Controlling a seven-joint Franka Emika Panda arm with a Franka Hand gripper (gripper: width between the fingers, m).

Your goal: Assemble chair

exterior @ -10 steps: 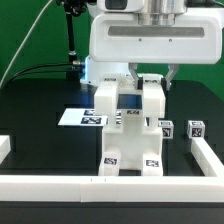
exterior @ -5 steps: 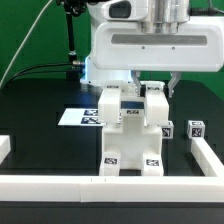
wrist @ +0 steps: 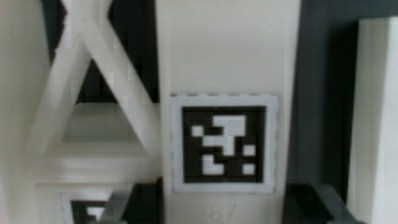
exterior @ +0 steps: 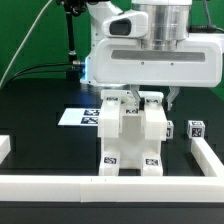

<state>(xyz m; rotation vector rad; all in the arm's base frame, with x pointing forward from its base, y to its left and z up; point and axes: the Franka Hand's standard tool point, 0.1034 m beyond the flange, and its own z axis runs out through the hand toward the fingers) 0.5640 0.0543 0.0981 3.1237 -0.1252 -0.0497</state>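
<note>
White plastic chair frame (exterior: 130, 140) stands upright on the black desk (exterior: 40, 150), just behind the front border bar (exterior: 110, 183). Grey fingers (exterior: 168, 97) sit on either side of its top; they seem to clamp it. A tag (wrist: 222, 140) on a white upright fills the wrist view. Two tagged cubes (exterior: 168, 128) stand near the frame, on the exterior view's right. The marker board (exterior: 78, 117) lies behind the frame.

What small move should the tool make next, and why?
Probably open the tool to let go of the chair, at its upright toward the exterior view's right: the jaws stand either side of that upright's top, seemingly already clamped, and the wrist view shows a tagged white part very close, so it looks low enough.
</note>
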